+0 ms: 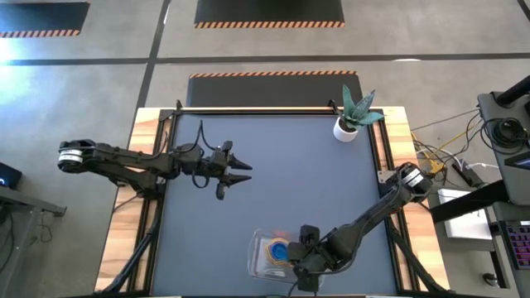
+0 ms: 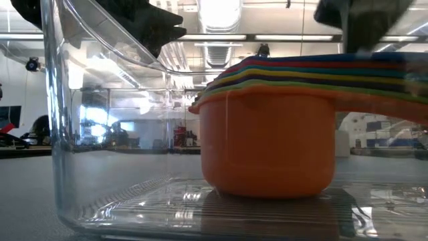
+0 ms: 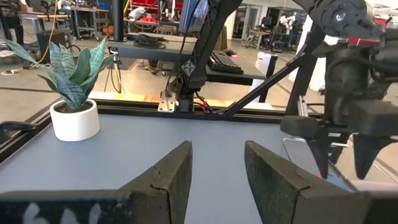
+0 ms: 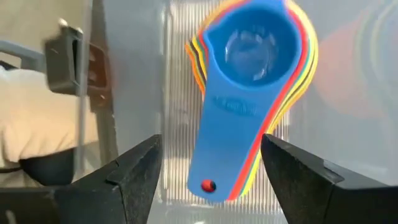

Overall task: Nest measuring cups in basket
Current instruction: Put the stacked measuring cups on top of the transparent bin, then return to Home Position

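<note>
The measuring cups (image 4: pixel 255 50) sit nested in one stack, blue on top and the orange cup (image 2: pixel 267 147) outermost, resting on the floor of the clear basket (image 1: pixel 257 257) near the table's near edge. Their stacked handles (image 4: pixel 227 143) fan toward my right gripper (image 4: pixel 211 180), which hovers open just above the basket (image 4: pixel 177 74), one finger on each side of the handles and apart from them. My left gripper (image 1: pixel 240 171) is open and waits over the left middle of the table (image 3: pixel 217 180).
A small white pot with a spiky plant (image 1: pixel 352 120) stands at the table's far right corner (image 3: pixel 71 93). The dark mat between the two arms is bare. Cables and equipment lie beyond the table's right edge (image 1: pixel 464 170).
</note>
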`<action>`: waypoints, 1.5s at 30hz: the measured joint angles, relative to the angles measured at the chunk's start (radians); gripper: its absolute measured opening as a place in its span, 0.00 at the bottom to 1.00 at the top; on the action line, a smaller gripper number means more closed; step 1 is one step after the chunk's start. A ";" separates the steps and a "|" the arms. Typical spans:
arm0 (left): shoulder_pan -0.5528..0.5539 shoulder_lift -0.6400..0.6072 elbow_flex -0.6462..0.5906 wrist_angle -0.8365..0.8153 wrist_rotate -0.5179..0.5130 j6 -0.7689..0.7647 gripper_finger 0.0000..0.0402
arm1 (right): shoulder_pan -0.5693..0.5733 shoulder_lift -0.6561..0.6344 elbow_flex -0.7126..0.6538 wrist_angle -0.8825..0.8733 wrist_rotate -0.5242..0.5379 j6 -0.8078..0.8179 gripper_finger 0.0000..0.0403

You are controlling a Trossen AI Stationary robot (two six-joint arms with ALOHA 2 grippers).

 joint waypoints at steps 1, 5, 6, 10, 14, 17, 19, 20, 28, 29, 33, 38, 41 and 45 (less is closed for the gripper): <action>0.000 0.000 0.000 0.000 0.000 0.000 0.32 | 0.000 -0.009 0.001 0.003 0.005 -0.008 0.64; 0.000 0.000 0.006 0.000 0.000 -0.006 0.32 | 0.004 -0.054 -0.001 0.015 0.070 -0.049 0.62; 0.000 0.000 0.008 -0.002 0.000 -0.011 0.32 | 0.007 -0.069 -0.004 0.019 0.093 -0.064 0.62; 0.000 -0.001 0.022 -0.002 0.019 -0.017 0.32 | 0.015 -0.141 -0.021 0.022 0.194 -0.144 0.60; 0.001 -0.001 0.046 -0.014 0.026 0.005 0.32 | 0.017 -0.229 -0.060 0.042 0.304 -0.240 0.60; 0.017 -0.008 0.065 -0.036 0.034 0.013 0.32 | 0.012 -0.312 -0.131 0.103 0.330 -0.300 0.60; 0.036 -0.018 0.071 -0.050 0.075 0.014 0.32 | 0.007 -0.375 -0.196 0.156 0.336 -0.334 0.60; 0.048 -0.024 0.075 -0.051 0.101 0.014 0.32 | 0.003 -0.411 -0.236 0.186 0.343 -0.348 0.59; 0.159 -0.153 0.048 -0.088 0.188 0.009 0.32 | -0.058 -0.736 -0.576 0.426 0.351 -0.469 0.51; 0.174 -0.176 0.044 -0.096 0.200 0.009 0.32 | -0.071 -0.780 -0.615 0.448 0.351 -0.480 0.50; 0.222 -0.282 0.039 -0.178 0.211 0.018 0.32 | -0.126 -0.947 -0.740 0.516 0.352 -0.541 0.44; 0.255 -0.403 0.038 -0.308 0.211 0.066 0.29 | -0.187 -1.134 -0.863 0.580 0.348 -0.606 0.35; 0.270 -0.457 0.030 -0.375 0.211 0.082 0.25 | -0.210 -1.227 -0.931 0.600 0.350 -0.631 0.28; 0.294 -0.530 -0.014 -0.393 0.215 0.089 0.18 | -0.234 -1.318 -1.014 0.649 0.340 -0.652 0.19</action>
